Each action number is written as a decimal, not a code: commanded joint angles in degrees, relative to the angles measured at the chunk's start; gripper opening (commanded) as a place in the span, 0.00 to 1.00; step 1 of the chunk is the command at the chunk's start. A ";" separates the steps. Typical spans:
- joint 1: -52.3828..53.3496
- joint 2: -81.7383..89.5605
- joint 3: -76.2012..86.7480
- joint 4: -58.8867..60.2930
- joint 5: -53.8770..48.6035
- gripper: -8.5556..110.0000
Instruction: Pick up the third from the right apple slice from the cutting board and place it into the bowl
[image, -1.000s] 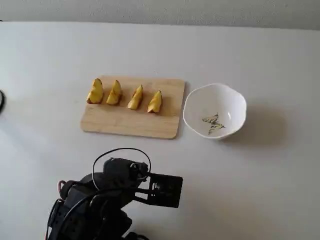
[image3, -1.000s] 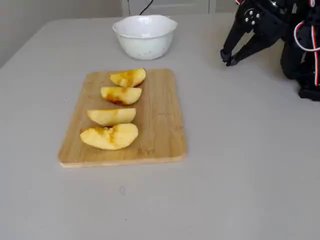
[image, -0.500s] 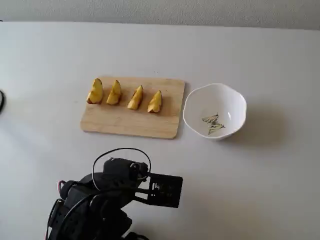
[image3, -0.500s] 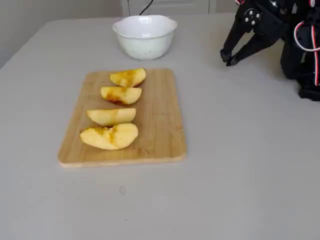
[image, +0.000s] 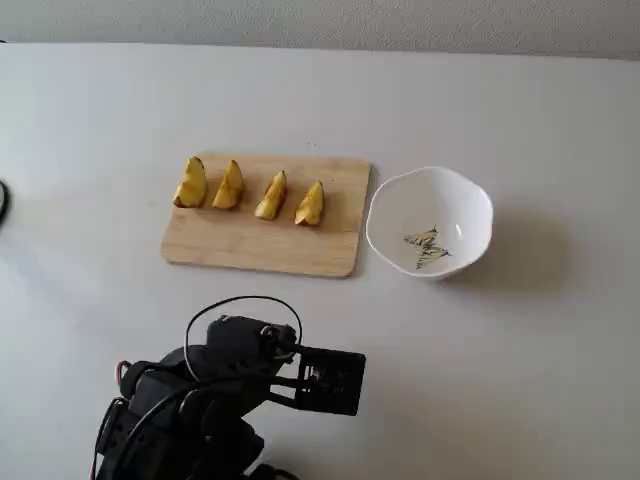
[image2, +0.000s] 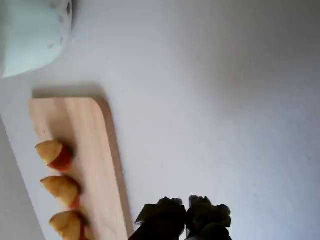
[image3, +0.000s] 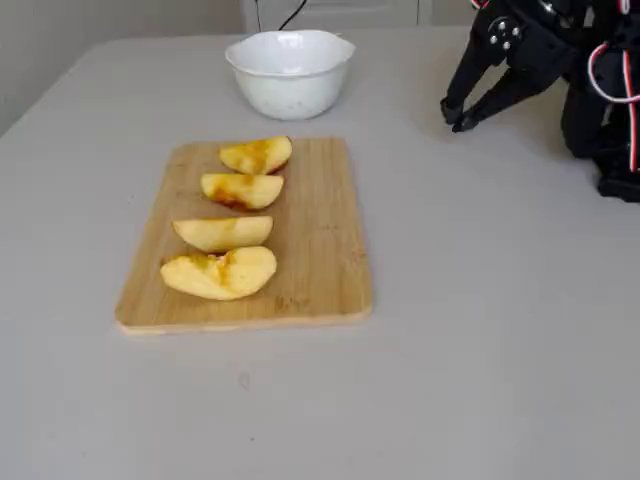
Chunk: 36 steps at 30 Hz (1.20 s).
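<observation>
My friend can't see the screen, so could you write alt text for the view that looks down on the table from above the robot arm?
Four yellow apple slices stand in a row on a light wooden cutting board, with an empty white scalloped bowl just right of it. The black robot arm sits at the bottom edge, well away from the board.

1 fixed view high behind arm, another low at left side — both share cutting board (image: 262, 230).

Soft, even daylight fills both fixed views, and the pale table (image: 560, 380) shows no hard glare; the bowl (image: 430, 222) throws a faint, diffuse shadow toward the table's right edge. The wrist view is hazy and bluish, and the cutting board (image2: 95, 150) casts a narrow shadow along its far edge. The gripper (image2: 186, 212) there is a dark, unfocused shape.
</observation>
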 joint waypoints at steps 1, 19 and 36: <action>0.79 0.44 0.00 -0.26 0.53 0.07; 0.79 0.44 0.00 -0.26 0.53 0.07; -6.42 0.53 -0.79 -9.67 -38.14 0.20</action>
